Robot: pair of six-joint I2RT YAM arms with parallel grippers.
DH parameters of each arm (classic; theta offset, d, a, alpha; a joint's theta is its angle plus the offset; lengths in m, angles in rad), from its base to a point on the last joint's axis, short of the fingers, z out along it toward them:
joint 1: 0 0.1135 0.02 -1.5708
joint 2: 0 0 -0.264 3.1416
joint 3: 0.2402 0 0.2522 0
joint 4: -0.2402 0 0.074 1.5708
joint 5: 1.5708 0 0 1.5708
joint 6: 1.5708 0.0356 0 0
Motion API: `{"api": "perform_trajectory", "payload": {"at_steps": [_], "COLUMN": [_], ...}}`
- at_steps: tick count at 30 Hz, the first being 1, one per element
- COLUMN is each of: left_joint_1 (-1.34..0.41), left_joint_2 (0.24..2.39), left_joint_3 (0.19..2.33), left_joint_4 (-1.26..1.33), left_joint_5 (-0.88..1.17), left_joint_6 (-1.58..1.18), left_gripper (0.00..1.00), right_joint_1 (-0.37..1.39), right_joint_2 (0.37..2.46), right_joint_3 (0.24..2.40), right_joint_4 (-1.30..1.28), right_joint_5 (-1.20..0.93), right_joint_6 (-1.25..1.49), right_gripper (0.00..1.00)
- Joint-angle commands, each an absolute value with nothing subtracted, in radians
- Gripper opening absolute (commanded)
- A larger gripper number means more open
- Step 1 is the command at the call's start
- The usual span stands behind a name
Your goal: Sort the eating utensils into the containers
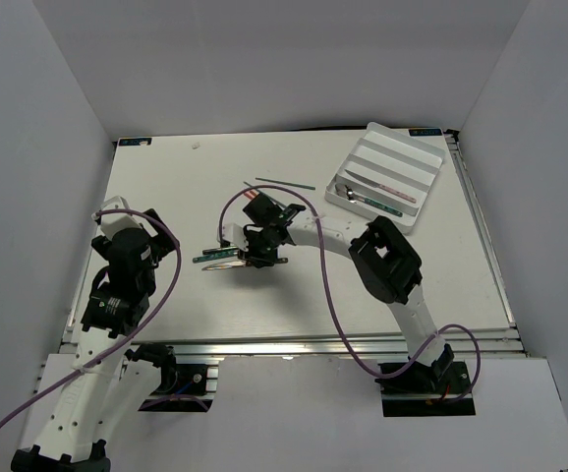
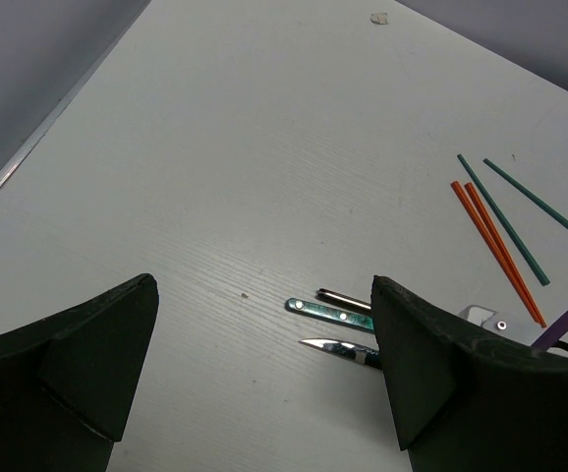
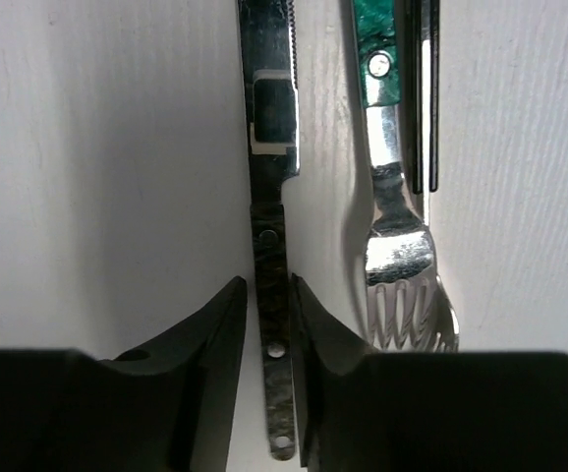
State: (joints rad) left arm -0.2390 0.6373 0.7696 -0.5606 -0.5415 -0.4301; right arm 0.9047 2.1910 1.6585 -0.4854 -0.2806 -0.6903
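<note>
R claw [image 3: 267, 300] gripping dk-green knife [image 3: 269, 231] by handle, lying flat on surface [image 3: 97, 147] | fork [image 3: 402, 256] lying just beside | risk: blade drooping/slipping on lift, fork getting snagged | L claw [image 2: 262, 285] hanging open

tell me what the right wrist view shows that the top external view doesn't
Only right wrist: the knife, serrated, its dark handle between the fingers of the right tool, and the fork tines beside it. Only top external: the white tray holding some utensils, a green chopstick, the left arm. Both: the right tool over knife and fork.
</note>
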Motion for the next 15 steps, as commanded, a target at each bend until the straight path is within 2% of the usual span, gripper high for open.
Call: {"api": "perform_trajectory", "payload": {"at_steps": [1, 3, 4, 6, 10, 15], "left_joint_1": [-0.241, -0.241, -0.241, -0.241, -0.241, -0.241], "left_joint_2": [0.629, 0.627, 0.626, 0.626, 0.624, 0.618], "left_joint_3": [0.769, 0.769, 0.769, 0.769, 0.769, 0.769], "left_joint_4": [-0.554, -0.555, -0.554, -0.555, -0.555, -0.555], "left_joint_5": [-0.546, -0.545, -0.546, -0.546, -0.546, -0.548], "left_joint_6": [-0.425, -0.425, -0.425, -0.425, -0.425, -0.425], "left_gripper": [0.98, 0.98, 0.98, 0.98, 0.98, 0.98], "right_joint_1": [0.920, 0.923, 0.926, 0.934, 0.956, 0.924], "right_joint_2": [2.217, 2.207, 2.204, 2.178, 2.079, 1.815], "right_joint_3": [1.634, 1.611, 1.600, 1.579, 1.478, 1.344], "right_joint_4": [-0.592, -0.610, -0.621, -0.621, -0.560, -0.433], "right_joint_5": [-0.288, -0.301, -0.304, -0.295, -0.274, -0.281], "right_joint_6": [-0.738, -0.747, -0.749, -0.739, -0.713, -0.709], "right_gripper": [0.29, 0.17, 0.07, 0.00, 0.00, 0.00]}}
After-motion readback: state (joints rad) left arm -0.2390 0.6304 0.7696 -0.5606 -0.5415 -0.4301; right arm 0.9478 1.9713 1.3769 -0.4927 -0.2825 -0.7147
